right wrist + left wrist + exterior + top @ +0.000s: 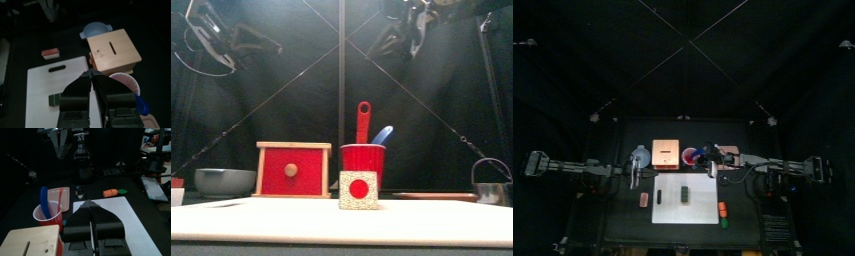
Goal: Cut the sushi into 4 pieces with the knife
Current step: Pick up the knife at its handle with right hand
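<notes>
As red knife (pixel 364 118) stands upright in red cup (pixel 362 158), reachable, sushi roll (pixel 688 192) lies uncut on white cutting board (pixel 703 184); left gripper (pixel 90 204), right gripper (pixel 90 73): jaws together, empty.

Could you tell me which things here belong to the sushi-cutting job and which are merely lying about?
For the job: sushi roll, white cutting board, red cup, blue knife, red knife.
Lying about: wooden box, blue-grey bowl, toy carrot, small red toy, metal pail.
</notes>
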Motion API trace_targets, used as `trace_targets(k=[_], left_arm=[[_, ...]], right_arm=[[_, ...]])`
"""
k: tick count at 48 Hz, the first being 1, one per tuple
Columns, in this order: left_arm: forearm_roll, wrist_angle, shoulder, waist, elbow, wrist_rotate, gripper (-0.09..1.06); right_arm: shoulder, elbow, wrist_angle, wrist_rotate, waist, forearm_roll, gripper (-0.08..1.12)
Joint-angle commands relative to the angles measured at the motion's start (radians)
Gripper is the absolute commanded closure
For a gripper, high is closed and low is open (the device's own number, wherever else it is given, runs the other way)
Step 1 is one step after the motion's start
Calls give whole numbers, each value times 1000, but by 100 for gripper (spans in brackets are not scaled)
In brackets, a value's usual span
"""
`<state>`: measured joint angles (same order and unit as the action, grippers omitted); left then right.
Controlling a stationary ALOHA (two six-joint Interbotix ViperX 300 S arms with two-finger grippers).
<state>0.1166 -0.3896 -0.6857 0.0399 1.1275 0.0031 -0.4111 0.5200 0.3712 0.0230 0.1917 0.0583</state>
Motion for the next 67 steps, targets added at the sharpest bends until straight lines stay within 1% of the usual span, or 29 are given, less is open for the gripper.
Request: trace_targets(k=[1,6,8,9,15,17,20,23,37,51,55,67], left_arm=[[-12,-9,2,6,-12,0,96],[-28,-9,2,6,6,2,96],[-32,-9,0,6,15,0,96],[-34,-11,0,6,20,-2,96],[-58,-14,0,6,41,-2,96],[-72,-14,0,6,48,-2,96],[-86,-14,0,8,52,0,96],[-92,-15,0,6,52,3,96],[-94,-15,0,8,49,3,96],[-94,-15,0,6,52,2,96],[-94,-14,0,8,52,2,96],[-95,-14,0,6,57,2,96]], right_arm=[[67,-137,164,-2,14,-6,30],[138,-207,256,0,6,-9,4],[175,-242,296,-3,6,-14,-3],[189,-256,313,-5,5,-17,-4],[267,-339,431,-20,-2,-51,2],[293,-368,474,-18,-5,-69,3],[331,-413,529,-18,-9,-97,3],[373,-454,598,-20,-9,-121,3],[543,-568,815,-51,-9,-144,4],[637,-657,911,-77,-9,-179,6],[647,-672,937,-78,-6,-189,9],[666,-675,974,-80,0,-190,28]])
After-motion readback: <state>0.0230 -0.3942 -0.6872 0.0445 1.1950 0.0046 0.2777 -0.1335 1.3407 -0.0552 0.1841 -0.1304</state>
